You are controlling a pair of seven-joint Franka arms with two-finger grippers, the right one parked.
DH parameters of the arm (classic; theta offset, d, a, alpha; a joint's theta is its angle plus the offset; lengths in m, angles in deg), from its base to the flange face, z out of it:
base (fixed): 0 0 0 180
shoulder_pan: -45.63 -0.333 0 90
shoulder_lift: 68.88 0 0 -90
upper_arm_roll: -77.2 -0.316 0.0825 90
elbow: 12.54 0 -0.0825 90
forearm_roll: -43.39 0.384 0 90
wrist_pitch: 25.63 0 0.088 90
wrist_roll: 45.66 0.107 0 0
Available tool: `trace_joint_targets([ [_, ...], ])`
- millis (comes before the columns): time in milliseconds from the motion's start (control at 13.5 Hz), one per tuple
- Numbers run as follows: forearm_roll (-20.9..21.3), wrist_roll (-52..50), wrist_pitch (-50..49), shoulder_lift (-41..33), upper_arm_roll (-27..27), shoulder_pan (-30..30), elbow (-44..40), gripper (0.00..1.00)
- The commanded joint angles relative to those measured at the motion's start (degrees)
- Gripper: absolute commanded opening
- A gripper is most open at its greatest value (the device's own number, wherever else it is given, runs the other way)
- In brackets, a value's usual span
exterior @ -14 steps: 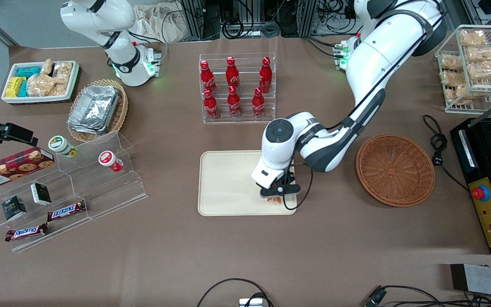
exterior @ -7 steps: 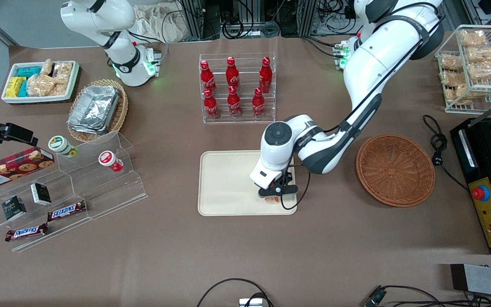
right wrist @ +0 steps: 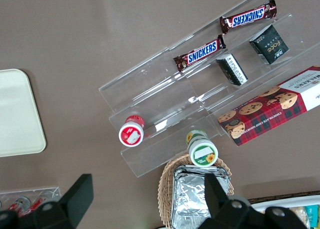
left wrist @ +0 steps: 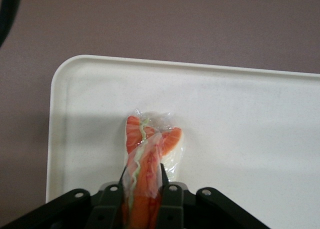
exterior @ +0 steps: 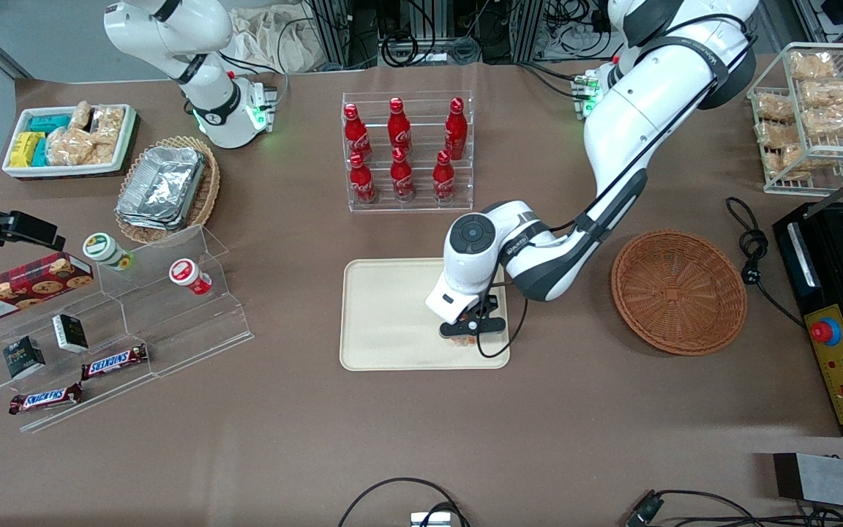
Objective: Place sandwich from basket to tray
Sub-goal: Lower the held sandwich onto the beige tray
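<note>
My left gripper (exterior: 465,338) hangs low over the cream-beige tray (exterior: 385,315), near the tray's corner closest to the basket and the front camera. It is shut on the sandwich (left wrist: 149,159), a plastic-wrapped wedge with orange, red and green filling that pokes out between the fingers (left wrist: 165,181) above the tray (left wrist: 240,119). In the front view only a sliver of the sandwich (exterior: 462,342) shows under the gripper. The round reddish-brown basket (exterior: 677,291) stands empty beside the tray, toward the working arm's end.
A clear rack of red cola bottles (exterior: 407,150) stands farther from the front camera than the tray. Toward the parked arm's end stand an acrylic step shelf (exterior: 136,322) with snacks and a tan basket of foil containers (exterior: 165,187). A black appliance (exterior: 842,315) sits beside the basket.
The left gripper, still holding the sandwich, has shifted a little toward the tray's middle and slightly farther from the front camera over the last second.
</note>
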Motion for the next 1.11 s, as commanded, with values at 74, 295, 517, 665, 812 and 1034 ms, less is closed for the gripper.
trace_joint_targets([
  [74, 4.17, -0.98, -0.05, 1.67, -0.21, 0.83, -1.85, 1.0],
  [295, 4.09, -0.98, -0.13, 1.5, -0.21, 0.66, -1.85, 1.0],
  [517, 3.56, -1.07, -0.14, 0.45, -0.12, 0.13, -1.85, 1.0],
  [665, 3.04, -1.24, -0.83, -1.83, -0.03, 0.04, -1.85, 1.0],
  [812, 2.68, -1.77, -2.32, -3.33, 0.05, 0.04, -1.85, 1.0],
  [1034, 1.8, -2.82, -3.99, -4.65, 0.06, 0.04, -1.76, 1.0],
])
